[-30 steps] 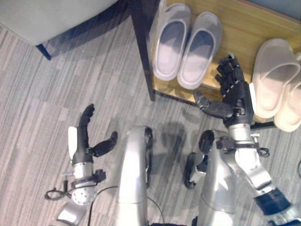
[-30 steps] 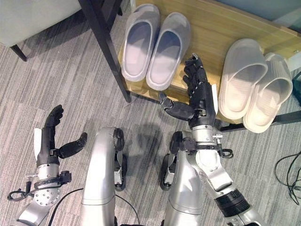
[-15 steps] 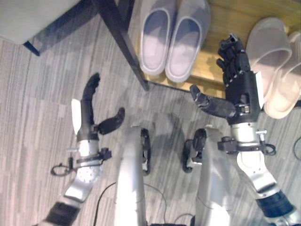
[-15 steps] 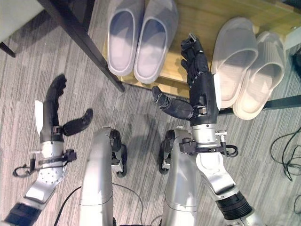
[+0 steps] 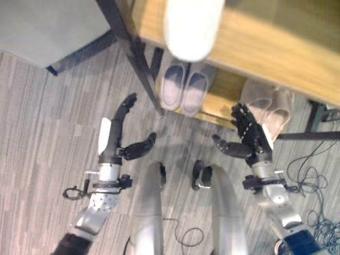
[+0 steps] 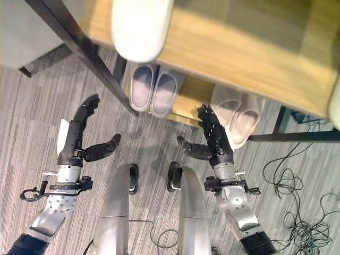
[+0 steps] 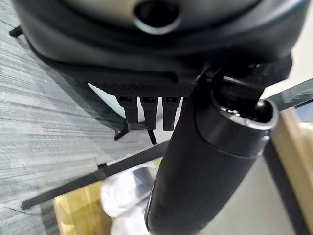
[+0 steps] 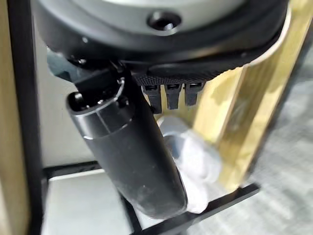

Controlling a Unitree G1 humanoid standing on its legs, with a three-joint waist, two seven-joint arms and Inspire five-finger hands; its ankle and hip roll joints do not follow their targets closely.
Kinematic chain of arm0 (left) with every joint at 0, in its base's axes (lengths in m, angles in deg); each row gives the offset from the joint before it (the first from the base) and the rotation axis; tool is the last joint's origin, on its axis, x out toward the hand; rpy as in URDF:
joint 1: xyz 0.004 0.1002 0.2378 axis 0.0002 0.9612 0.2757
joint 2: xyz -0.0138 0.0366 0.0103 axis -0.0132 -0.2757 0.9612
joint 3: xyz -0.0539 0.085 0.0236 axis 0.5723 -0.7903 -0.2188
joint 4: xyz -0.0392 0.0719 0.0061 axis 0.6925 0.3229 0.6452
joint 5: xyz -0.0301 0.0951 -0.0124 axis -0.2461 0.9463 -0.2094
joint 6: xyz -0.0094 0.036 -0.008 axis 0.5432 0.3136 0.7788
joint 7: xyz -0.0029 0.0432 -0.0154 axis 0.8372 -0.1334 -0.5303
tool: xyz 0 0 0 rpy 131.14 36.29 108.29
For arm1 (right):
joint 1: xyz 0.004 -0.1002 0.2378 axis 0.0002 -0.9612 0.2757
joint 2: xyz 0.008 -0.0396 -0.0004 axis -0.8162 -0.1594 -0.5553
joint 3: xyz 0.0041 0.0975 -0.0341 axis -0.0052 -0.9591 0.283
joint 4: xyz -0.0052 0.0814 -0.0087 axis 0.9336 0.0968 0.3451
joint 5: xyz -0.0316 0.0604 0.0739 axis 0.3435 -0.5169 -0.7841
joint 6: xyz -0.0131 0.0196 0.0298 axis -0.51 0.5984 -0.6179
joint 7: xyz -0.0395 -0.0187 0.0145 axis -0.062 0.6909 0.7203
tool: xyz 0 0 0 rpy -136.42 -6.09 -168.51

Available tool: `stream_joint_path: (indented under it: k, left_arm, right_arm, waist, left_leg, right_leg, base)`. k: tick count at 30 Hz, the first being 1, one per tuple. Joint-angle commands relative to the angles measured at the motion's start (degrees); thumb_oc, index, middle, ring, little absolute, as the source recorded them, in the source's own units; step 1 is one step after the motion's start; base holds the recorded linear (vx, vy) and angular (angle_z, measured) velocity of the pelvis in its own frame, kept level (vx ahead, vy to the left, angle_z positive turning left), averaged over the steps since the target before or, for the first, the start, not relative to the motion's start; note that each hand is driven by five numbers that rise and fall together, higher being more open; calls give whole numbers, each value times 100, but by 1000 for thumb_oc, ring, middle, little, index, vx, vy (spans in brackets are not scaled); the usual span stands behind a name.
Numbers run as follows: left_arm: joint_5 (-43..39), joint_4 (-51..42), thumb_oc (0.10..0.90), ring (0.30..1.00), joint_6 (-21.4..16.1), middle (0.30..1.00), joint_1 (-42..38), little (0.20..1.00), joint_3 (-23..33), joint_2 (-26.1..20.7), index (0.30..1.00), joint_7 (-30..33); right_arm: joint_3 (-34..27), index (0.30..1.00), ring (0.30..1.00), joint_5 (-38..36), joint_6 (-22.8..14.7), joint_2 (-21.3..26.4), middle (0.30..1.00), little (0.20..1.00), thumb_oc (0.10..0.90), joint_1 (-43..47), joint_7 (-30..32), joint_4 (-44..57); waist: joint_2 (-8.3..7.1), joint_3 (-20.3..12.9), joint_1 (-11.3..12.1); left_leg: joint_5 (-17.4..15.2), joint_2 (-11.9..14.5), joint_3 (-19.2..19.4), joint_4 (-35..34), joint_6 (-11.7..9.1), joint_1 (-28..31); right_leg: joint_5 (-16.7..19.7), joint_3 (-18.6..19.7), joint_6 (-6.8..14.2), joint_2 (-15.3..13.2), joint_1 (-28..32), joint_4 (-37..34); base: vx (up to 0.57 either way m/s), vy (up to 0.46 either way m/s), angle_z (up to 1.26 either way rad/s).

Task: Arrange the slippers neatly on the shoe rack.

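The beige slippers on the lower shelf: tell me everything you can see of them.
The beige slippers are a pair of pale, smooth slides that look like moulded foam or rubber, lying side by side and touching, open ends toward the robot. They rest on the right part of the shoe rack's lower shelf, partly hidden under the upper shelf. The right hand, fingers relaxed, is beside their near ends; whether it touches them cannot be told. The grey slippers sit apart to their left.

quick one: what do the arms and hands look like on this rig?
Both arms are silver-grey metal tubes. The left hand and right hand are dark, near black, with slim segmented fingers and a thicker rounded thumb. A white cover runs along the outer edge of each hand. Each wrist carries a dark clamp collar with small bolts.
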Motion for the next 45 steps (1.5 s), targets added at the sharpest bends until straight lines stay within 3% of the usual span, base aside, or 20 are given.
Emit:
stream_joint_path:
  k: [1,2,3,6,9,11,14,17,18,19,22,29,34,35,36,38,39,40,42,45]
  left_arm:
    - [-159,-92,800,900,-426,900,68,900,-437,58,900,-238]
    - [-270,60,800,900,-358,900,182,900,-554,137,900,-472]
    - [-261,160,800,900,-318,900,222,900,-621,166,900,-549]
    - [-95,486,800,900,-222,900,296,900,-819,278,900,-693]
    - [-3,591,800,900,-220,900,325,900,-882,271,900,-724]
    - [168,764,800,900,-137,900,382,900,-1077,260,900,-994]
    - [356,1067,800,900,-93,900,440,900,-1349,260,900,-1343]
    - [433,1110,800,900,-89,900,473,900,-1370,274,900,-1370]
    - [498,1094,800,900,-90,900,610,900,-1421,329,900,-1494]
    - [520,1068,800,900,-85,900,637,900,-1432,321,900,-1533]
    - [614,966,800,900,-73,900,762,900,-1432,246,900,-1685]
    - [704,892,800,900,-35,900,690,900,-1265,31,900,-1752]
    - [426,877,800,900,8,900,688,900,-1107,31,900,-1742]
    - [274,911,800,900,48,900,634,900,-1122,56,900,-1778]
    - [271,910,800,900,50,900,632,900,-1124,53,900,-1779]
    - [241,894,800,900,65,900,570,900,-1177,70,900,-1817]
    - [241,893,800,900,64,900,565,900,-1174,69,900,-1817]
    - [121,827,800,900,131,900,456,900,-1290,183,900,-1915]
    - [-222,695,800,900,153,900,314,900,-1396,347,900,-2095]
    - [-289,637,800,900,153,900,287,900,-1413,399,900,-2136]
  right_arm:
    - [-7,900,900,401,-270,-142,900,900,800,-170,-16,-136]
    - [-15,900,900,397,-167,-290,900,900,800,-340,-37,-676]
    - [-34,900,900,429,-137,-384,900,900,800,-372,-5,-980]
    - [-151,900,900,570,-65,-553,900,900,800,-530,52,-1658]
    - [-179,900,900,613,-81,-583,900,900,800,-605,43,-1849]
    - [-179,900,900,641,52,-730,900,900,800,-715,-54,-2507]
    - [-121,900,900,1077,246,-833,900,900,800,-738,-45,-3480]
    - [-102,900,900,1406,281,-806,900,900,800,-731,68,-3659]
    - [-186,900,900,1710,384,-800,900,900,800,-757,166,-4219]
    - [-227,900,900,1657,410,-824,900,900,800,-779,142,-4317]
    - [-424,900,900,1522,473,-889,900,900,800,-877,91,-4615]
    - [-711,900,900,1473,573,-977,900,900,800,-944,138,-4953]
    - [-803,900,900,1404,657,-1050,900,900,800,-925,91,-5352]
    - [-821,900,900,1381,724,-1041,900,900,800,-824,86,-5523]
    - [-823,900,900,1381,724,-1043,900,900,800,-824,86,-5525]
    - [-806,900,900,1331,729,-1070,900,900,800,-803,67,-5576]
    - [-807,900,900,1331,728,-1070,900,900,800,-799,67,-5575]
    - [-744,900,900,1243,706,-1071,900,900,800,-832,61,-5660]
    - [-765,900,900,1134,670,-1037,900,900,800,-978,112,-5696]
    - [-763,900,900,1128,664,-1009,900,900,800,-1001,124,-5729]
  waist:
    - [-119,-796,-53]
    - [-143,-900,-75]
    - [-146,-946,-83]
    - [-140,-1056,-113]
    - [-120,-1090,-117]
    - [-88,-1215,-148]
    - [-6,-1539,-181]
    - [52,-1620,-168]
    - [189,-1860,-191]
    - [223,-1894,-201]
    - [292,-2022,-251]
    - [438,-1899,-402]
    - [477,-2012,-308]
    - [436,-2099,-181]
    - [436,-2096,-182]
    - [362,-2128,-133]
    - [365,-2126,-133]
    - [320,-2111,-145]
    - [285,-2011,-213]
    - [287,-1981,-261]
  left_leg:
    - [275,50,-422,-863,59,446]
    - [450,56,-402,-1528,47,1116]
    - [708,35,-371,-1882,43,1343]
    - [991,9,-311,-2998,3,2473]
    - [1097,1,-290,-3299,-20,2795]
    - [1449,-18,-239,-4339,-100,3732]
    - [1838,-59,-39,-5605,-176,4910]
    - [1908,-88,-8,-5871,-172,5153]
    - [2011,-190,148,-6588,-90,5823]
    - [2025,-203,192,-6715,-67,5961]
    - [2085,-284,305,-6982,19,6200]
    - [2078,-207,392,-6842,106,6208]
    - [2085,-72,407,-6745,52,6141]
    - [2122,53,450,-6625,-73,5997]
    - [2115,55,446,-6616,-74,5999]
    - [2158,201,441,-6506,-215,5904]
    - [2204,203,442,-6497,-211,5868]
    - [2479,598,364,-6401,-461,5720]
    - [2884,1008,387,-6250,-613,5503]
    - [2974,1076,420,-6179,-590,5425]
  right_leg:
    - [278,-141,396,-310,432,-1081]
    - [447,-191,465,-289,1027,-1592]
    - [702,-226,460,-340,1260,-1906]
    - [986,-322,580,-334,2335,-2817]
    - [1065,-347,619,-352,2652,-3067]
    - [1367,-451,760,-339,3503,-3766]
    - [1741,-505,916,-223,4503,-4797]
    - [1825,-512,962,-206,4692,-5036]
    - [2001,-448,1042,-172,5232,-5612]
    - [2018,-406,1038,-167,5313,-5662]
    - [2124,-301,1095,-174,5472,-5812]
    - [2118,88,1273,-358,5269,-4855]
    - [2244,189,1248,-678,5454,-4877]
    - [2259,131,1282,-872,5713,-5177]
    - [2267,122,1282,-870,5734,-5204]
    - [2030,177,1303,-789,5873,-5465]
    - [2083,180,1296,-784,5847,-5481]
    - [1579,230,1084,-394,5913,-5594]
    - [1388,74,852,-90,6027,-5695]
    - [1397,-29,802,-13,6116,-5795]
  base:
    - [175,33,12]
    - [79,38,5]
    - [135,44,5]
    - [180,49,7]
    - [128,17,0]
    - [258,18,0]
    - [279,31,8]
    - [132,48,-6]
    - [202,113,-21]
    - [237,148,-33]
    - [33,89,-31]
    - [-84,-25,-16]
    - [-115,-247,-6]
    - [-126,-346,-1]
    - [-163,-513,-3]
    - [-79,-283,-12]
    - [-175,-546,-19]
    - [-195,-600,19]
    - [-161,-632,26]
    - [-67,-246,49]
